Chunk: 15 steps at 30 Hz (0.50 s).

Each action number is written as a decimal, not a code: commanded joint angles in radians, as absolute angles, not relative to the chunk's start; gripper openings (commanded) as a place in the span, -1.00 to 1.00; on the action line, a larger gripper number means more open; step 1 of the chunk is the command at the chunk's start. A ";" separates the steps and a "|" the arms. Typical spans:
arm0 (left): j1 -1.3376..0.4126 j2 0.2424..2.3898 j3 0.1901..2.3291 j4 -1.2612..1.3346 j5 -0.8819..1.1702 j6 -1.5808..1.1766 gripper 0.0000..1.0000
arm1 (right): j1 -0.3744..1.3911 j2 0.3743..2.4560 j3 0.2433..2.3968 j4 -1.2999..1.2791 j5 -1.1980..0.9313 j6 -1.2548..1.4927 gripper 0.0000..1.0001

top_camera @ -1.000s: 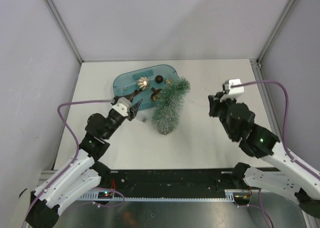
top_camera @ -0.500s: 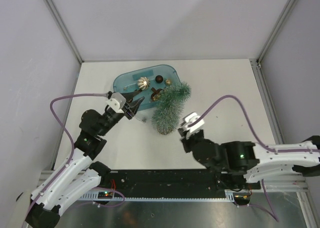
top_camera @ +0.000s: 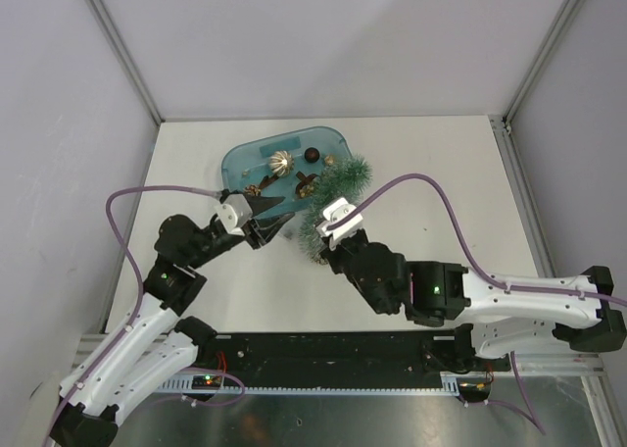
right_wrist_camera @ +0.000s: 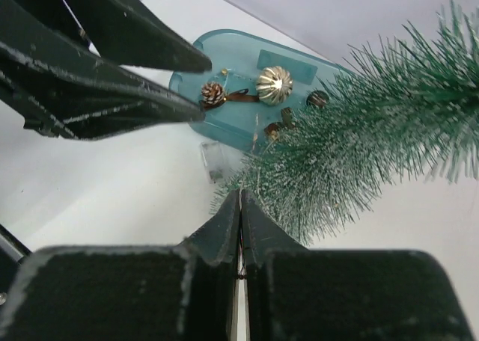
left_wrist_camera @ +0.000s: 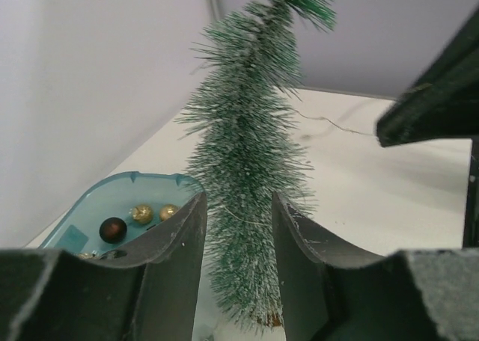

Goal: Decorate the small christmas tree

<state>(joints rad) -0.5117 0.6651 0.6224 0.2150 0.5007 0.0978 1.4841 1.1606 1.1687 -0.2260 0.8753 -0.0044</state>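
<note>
Left hand [top_camera: 279, 217] half open, empty; tree [top_camera: 345, 177] lies right of it, base near, tip far. Right hand [right_wrist_camera: 239, 206], pinched shut, hold unclear, is closer, at the base.

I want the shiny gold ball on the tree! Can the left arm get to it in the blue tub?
Probably yes. The gold ball lies uncovered in the blue tub, and the left gripper is open just beside the tub, with nothing between.
</note>
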 commanded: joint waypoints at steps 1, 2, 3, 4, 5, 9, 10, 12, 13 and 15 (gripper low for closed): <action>-0.503 0.665 0.676 0.186 0.614 0.140 -0.09 | 1.451 1.195 1.232 -0.164 0.799 -0.123 -0.94; -0.504 0.665 0.677 0.186 0.623 0.143 -0.08 | 1.443 1.201 1.236 -0.165 0.775 -0.132 -0.93; -0.504 0.665 0.677 0.186 0.629 0.146 -0.07 | 1.438 1.205 1.244 -0.166 0.757 -0.143 -0.92; -0.504 0.666 0.677 0.186 0.633 0.147 -0.06 | 1.431 1.210 1.251 -0.168 0.733 -0.150 -0.90; -0.505 0.666 0.676 0.186 0.637 0.150 -0.05 | 1.425 1.215 1.259 -0.167 0.715 -0.161 -0.87; -0.506 0.667 0.671 0.195 0.642 0.149 -0.03 | 1.389 1.243 1.292 -0.173 0.636 -0.189 -0.47; -0.506 0.668 0.668 0.198 0.645 0.148 -0.02 | 1.380 1.251 1.302 -0.176 0.614 -0.189 -0.38; -0.506 0.666 0.665 0.205 0.645 0.145 -0.01 | 1.358 1.274 1.324 -0.181 0.575 -0.189 -0.25; -0.506 0.667 0.663 0.208 0.645 0.145 -0.01 | 1.346 1.287 1.336 -0.182 0.560 -0.190 -0.21; -0.506 0.665 0.658 0.214 0.642 0.143 -0.01 | 1.327 1.310 1.364 -0.182 0.527 -0.194 -0.15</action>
